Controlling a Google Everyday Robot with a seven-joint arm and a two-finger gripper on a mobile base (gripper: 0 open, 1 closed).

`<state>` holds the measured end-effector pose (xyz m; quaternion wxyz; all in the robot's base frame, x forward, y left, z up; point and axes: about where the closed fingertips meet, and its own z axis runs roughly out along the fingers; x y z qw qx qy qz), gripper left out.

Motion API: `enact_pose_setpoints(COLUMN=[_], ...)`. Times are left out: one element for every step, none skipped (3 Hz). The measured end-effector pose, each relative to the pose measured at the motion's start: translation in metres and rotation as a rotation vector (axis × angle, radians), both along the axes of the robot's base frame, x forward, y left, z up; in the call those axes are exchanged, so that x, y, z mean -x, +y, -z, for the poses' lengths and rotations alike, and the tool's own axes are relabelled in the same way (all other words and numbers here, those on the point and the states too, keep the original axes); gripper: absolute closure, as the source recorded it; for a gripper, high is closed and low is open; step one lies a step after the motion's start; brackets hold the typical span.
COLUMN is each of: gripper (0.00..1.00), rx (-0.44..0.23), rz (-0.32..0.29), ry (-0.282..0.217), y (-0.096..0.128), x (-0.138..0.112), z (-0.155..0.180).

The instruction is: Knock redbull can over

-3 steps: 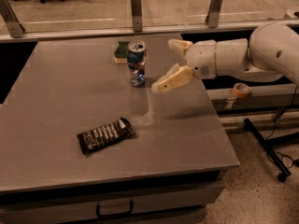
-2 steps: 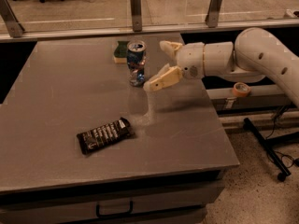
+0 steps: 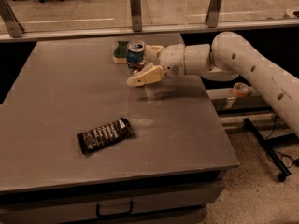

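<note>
While the redbull can [image 3: 135, 53] stands upright near the far edge of the table [image 3: 56, 97], just before the green-yellow sponge [image 3: 119, 53] | gripper [image 3: 147, 63]: fingers [image 3: 145, 77] spread apart, straddling the can from its right side, the near one crossing its base | black snack-bar wrapper [image 3: 105, 134]: flat, well apart

The redbull can [image 3: 135, 56] is a small slim can, blue and silver, with a silver top and pull-tab. It stands upright on the counter [image 3: 70, 92], close to the far edge and nearer to the far right corner than to the far left one. The gripper [image 3: 141, 65] is at the can from the right side, its fingers spread apart, one in front of the can and one behind it.
</note>
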<state>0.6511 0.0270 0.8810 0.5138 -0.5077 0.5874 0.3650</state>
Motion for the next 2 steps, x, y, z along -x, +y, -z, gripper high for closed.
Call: enact_pose_setpoints(gripper=[0.39,0.63], rx=[0.001,0.059], rz=[-0.042,-0.085], ry=[0.023,0.020], y=[0.015,0.022], x=[0.001,0.004], z=[0.004,-0.011])
